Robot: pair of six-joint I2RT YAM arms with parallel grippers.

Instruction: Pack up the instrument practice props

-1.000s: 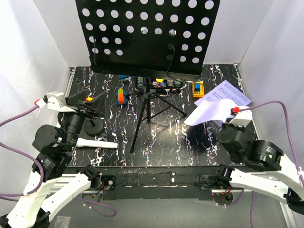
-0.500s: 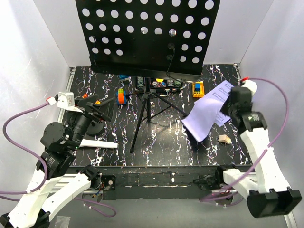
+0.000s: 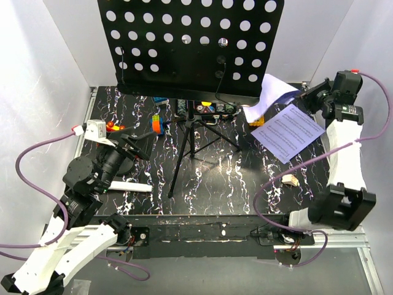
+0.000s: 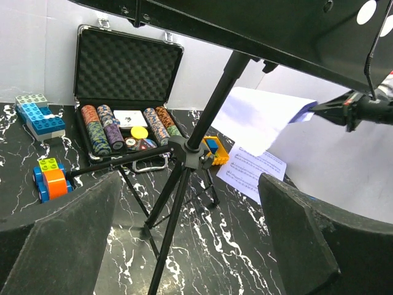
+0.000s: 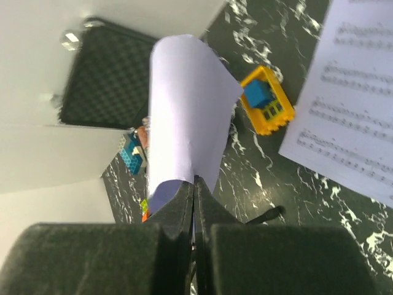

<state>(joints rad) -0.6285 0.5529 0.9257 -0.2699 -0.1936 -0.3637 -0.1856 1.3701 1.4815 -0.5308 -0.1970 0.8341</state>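
Note:
The black music stand's perforated desk [image 3: 190, 43] stands on its tripod [image 3: 190, 144] mid-table. My right gripper [image 3: 305, 101] is raised at the far right, shut on a curled white sheet-music page [image 3: 270, 92]; the right wrist view shows the page [image 5: 184, 117] pinched between the closed fingers [image 5: 195, 184]. A second printed page [image 3: 288, 130] lies flat below it. My left gripper [image 3: 140, 147] is open and empty, left of the tripod [image 4: 184, 153]. The white microphone [image 3: 126, 185] lies beside its black round base [image 3: 121, 165], partly under my left arm.
An open black case of poker chips [image 3: 206, 109] sits behind the tripod, also in the left wrist view [image 4: 126, 74]. Toy blocks [image 3: 158, 126] and a yellow block [image 3: 256, 115] lie nearby. A small tan object [image 3: 290, 179] lies front right. White walls enclose the table.
My right arm has swung up and back to the far right, lifting the held page off the table. My left gripper has moved right toward the tripod.

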